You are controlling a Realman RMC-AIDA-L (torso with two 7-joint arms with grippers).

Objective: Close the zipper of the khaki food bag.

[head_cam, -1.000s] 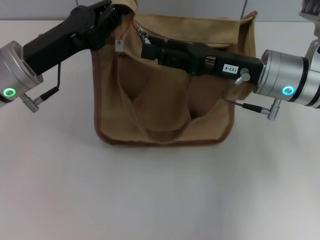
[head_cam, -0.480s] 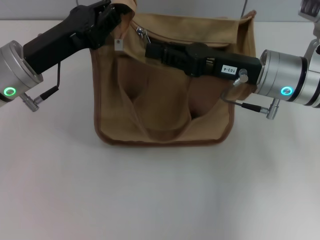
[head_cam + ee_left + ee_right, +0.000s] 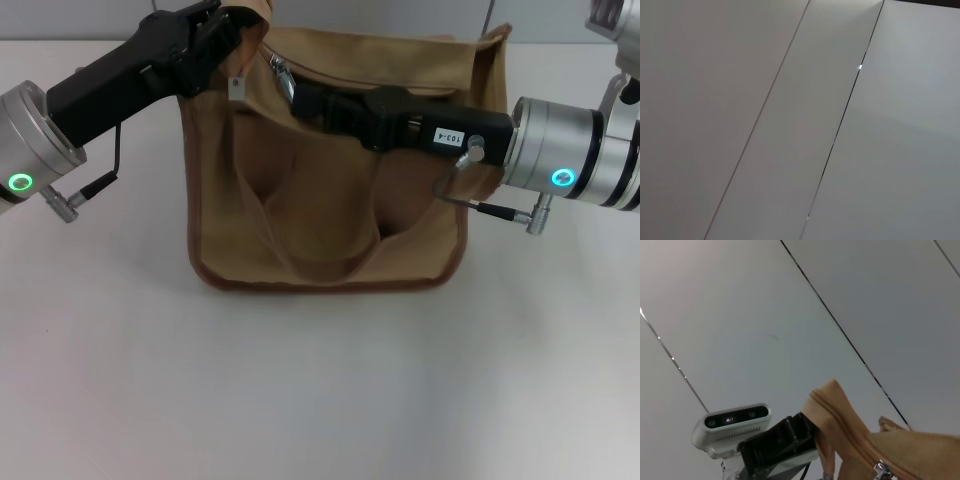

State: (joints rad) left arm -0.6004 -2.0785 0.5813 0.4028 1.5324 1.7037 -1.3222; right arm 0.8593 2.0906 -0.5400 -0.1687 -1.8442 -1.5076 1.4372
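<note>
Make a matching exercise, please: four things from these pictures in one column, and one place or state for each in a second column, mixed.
Things:
1. left tool
2. right tool
3. silver pull tab
4. khaki food bag

Places or states:
A. sits on the white table, handles lying down its front
B. shut on the bag's far left top corner
C. reaches across the bag's top, next to the pull tab
D. near the left end of the zipper line

Pairs: 1-B, 2-C, 3-D, 4-A
</note>
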